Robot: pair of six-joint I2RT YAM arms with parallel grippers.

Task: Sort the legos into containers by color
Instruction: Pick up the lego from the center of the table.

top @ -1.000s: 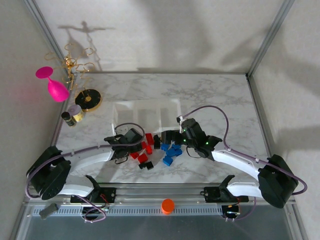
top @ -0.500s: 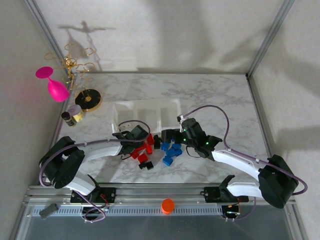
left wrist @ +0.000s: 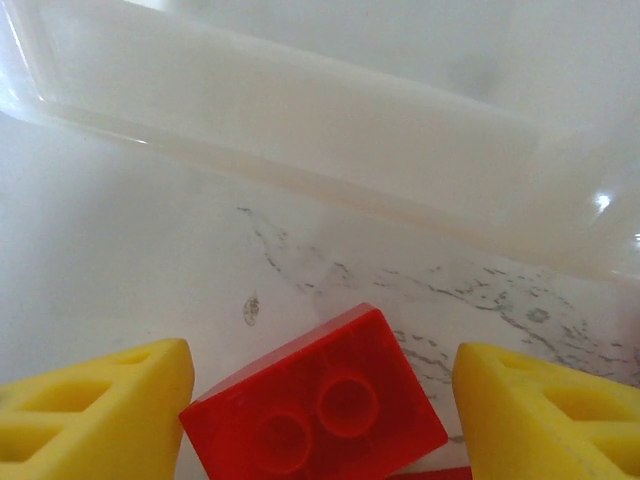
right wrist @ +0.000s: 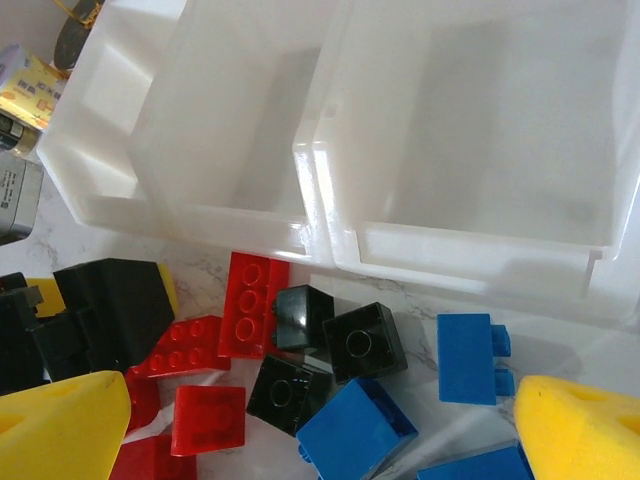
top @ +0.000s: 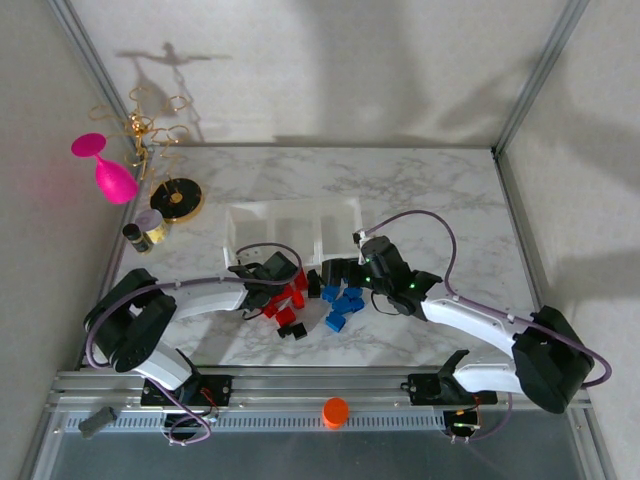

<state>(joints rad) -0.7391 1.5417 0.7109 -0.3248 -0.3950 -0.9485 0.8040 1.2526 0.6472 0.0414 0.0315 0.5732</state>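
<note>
**Red brick bracketed, grip not yet made**

The left fingers (left wrist: pixel 90 400) were spread open on either side of a red brick (left wrist: pixel 315 415), just in front of the containers (left wrist: pixel 300 120). The right fingers (right wrist: pixel 60 425) stood open and empty above the legos (right wrist: pixel 330 370) heaped against the containers' near wall. The brick lay skewed, so it could be twisted out on closing.

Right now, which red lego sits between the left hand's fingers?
The red brick, underside up, flanked by the yellow fingers, just short of the containers.
</note>
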